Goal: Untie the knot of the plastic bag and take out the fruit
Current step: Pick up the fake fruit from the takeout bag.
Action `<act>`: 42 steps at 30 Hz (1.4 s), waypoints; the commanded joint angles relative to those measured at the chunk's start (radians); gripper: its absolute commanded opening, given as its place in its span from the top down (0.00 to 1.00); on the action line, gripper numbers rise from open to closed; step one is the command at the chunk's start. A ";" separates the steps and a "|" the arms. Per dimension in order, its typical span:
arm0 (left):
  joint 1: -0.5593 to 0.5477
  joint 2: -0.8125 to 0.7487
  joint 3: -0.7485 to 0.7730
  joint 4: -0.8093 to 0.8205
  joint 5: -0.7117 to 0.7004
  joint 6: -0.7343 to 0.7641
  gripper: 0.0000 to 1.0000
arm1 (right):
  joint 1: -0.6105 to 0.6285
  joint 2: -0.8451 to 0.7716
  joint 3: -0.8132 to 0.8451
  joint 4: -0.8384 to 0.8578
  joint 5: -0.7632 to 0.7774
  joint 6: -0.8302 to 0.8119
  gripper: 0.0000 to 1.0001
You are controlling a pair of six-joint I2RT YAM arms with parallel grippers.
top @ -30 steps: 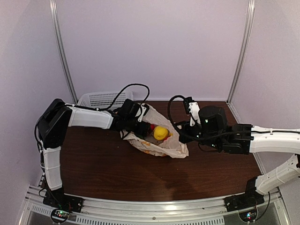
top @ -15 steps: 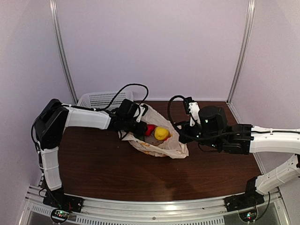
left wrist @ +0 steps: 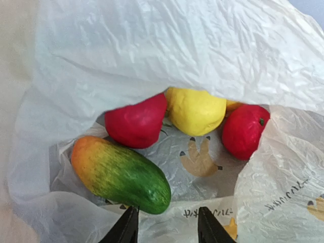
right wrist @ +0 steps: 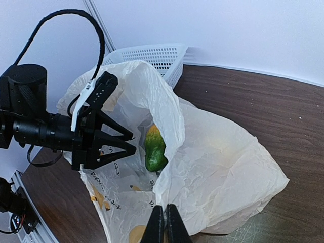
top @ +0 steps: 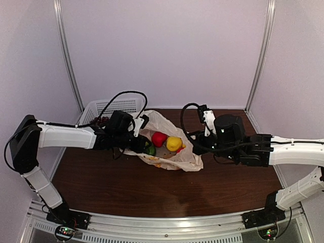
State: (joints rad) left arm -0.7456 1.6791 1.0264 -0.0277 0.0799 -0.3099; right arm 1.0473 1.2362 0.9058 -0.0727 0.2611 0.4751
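Pale lilac walls close in a dark brown wooden table (top: pixel 111 187), with a white perforated plastic basket (top: pixel 109 106) at its far left corner. In the middle lies the thin, crinkly cream plastic bag (top: pixel 190 157) printed with yellow bananas. Its mouth gapes toward the left arm, and no knot shows anywhere on the neck, so the untying looks done.

Dark red grapes are already in the basket; four fruits are still inside on the bag's floor: a smooth red fruit (left wrist: pixel 135 121), a yellow fruit (left wrist: pixel 195 109) touching it, a second red fruit (left wrist: pixel 244 129) to the right, and a long green-to-orange fruit (left wrist: pixel 121 174) nearest the opening.

The left gripper (right wrist: pixel 134 143) sits at the bag's mouth with its jaws partly apart, and nothing is caught between them. The green-orange fruit lies just ahead and to one side. The right gripper (right wrist: pixel 163 215) is closed at the bag's opposite edge and seems to pinch the film.

What remains, by my reading, is the rest of the second half of the task: lifting each remaining fruit out.
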 commanded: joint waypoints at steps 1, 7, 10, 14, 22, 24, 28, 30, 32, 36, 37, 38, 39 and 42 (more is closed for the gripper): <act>-0.005 -0.083 -0.074 0.075 0.028 -0.024 0.57 | -0.005 0.013 0.008 0.020 -0.012 0.003 0.98; -0.006 -0.026 -0.014 0.094 0.024 -0.039 0.54 | -0.006 0.034 0.016 0.027 -0.025 0.004 0.98; -0.006 0.020 0.027 0.135 0.011 -0.051 0.51 | -0.006 0.034 0.015 0.028 -0.026 0.006 0.98; -0.005 0.094 0.099 0.144 -0.059 -0.054 0.45 | -0.006 0.035 0.013 0.032 -0.031 0.007 0.98; 0.036 0.198 0.181 0.153 -0.056 -0.087 0.31 | -0.006 0.041 0.017 0.040 -0.053 0.004 0.98; 0.037 0.222 0.205 0.144 -0.040 -0.087 0.28 | -0.006 0.047 0.019 0.044 -0.057 0.004 0.98; 0.038 0.265 0.238 0.138 -0.031 -0.087 0.22 | -0.006 0.055 0.021 0.052 -0.066 0.004 0.98; 0.042 0.289 0.256 0.127 -0.031 -0.088 0.19 | -0.006 0.059 0.022 0.054 -0.071 0.004 0.98; 0.046 0.305 0.273 0.119 -0.038 -0.092 0.16 | -0.006 0.059 0.023 0.056 -0.075 0.004 0.99; 0.052 0.342 0.298 0.120 -0.018 -0.098 0.13 | -0.005 0.061 0.027 0.051 -0.077 0.004 0.99; 0.052 0.353 0.308 0.117 -0.016 -0.097 0.12 | -0.006 0.061 0.027 0.051 -0.077 0.003 0.99; 0.052 0.364 0.317 0.115 -0.016 -0.097 0.11 | -0.006 0.061 0.027 0.050 -0.077 0.003 0.99; 0.052 0.376 0.327 0.110 -0.021 -0.093 0.11 | -0.006 0.060 0.027 0.050 -0.077 0.003 0.99; 0.052 0.406 0.358 0.083 -0.057 -0.083 0.11 | -0.006 0.062 0.027 0.052 -0.079 0.004 0.99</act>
State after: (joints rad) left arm -0.7036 2.0418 1.3338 0.0723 0.0483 -0.3950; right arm 1.0466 1.2911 0.9100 -0.0269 0.1963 0.4751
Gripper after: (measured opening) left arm 0.891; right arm 0.015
